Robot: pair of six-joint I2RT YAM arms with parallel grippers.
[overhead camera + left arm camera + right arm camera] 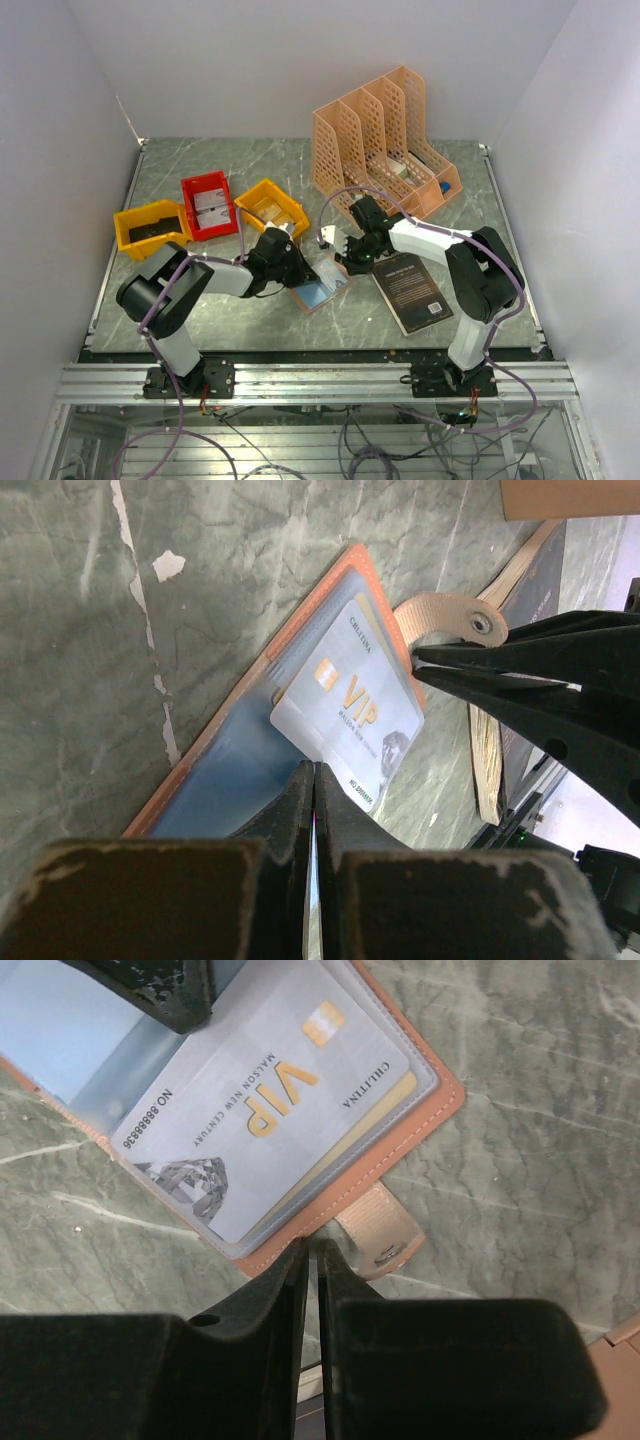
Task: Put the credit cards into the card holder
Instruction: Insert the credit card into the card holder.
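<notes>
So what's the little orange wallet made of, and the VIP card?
The card holder looks like leather or fake leather: matte salmon skin with stitching along its edge. The VIP card looks like stiff plastic, pale grey and smooth, with printed gold letters.

surface (200, 165): grey-green marble pattern noted, pale veins. card holder (441, 1092): salmon-orange outside, pale blue inside, tan strap (385, 1228). top credit card (262, 1110): pale grey, gold VIP lettering, gold chip. tan card (392, 1097) seen beneath. left bin (150, 228) yellow, middle bin (208, 205) red, right bin (270, 208) yellow. file organizer (385, 140): peach lattice. book (411, 290): black, pale print.
</notes>
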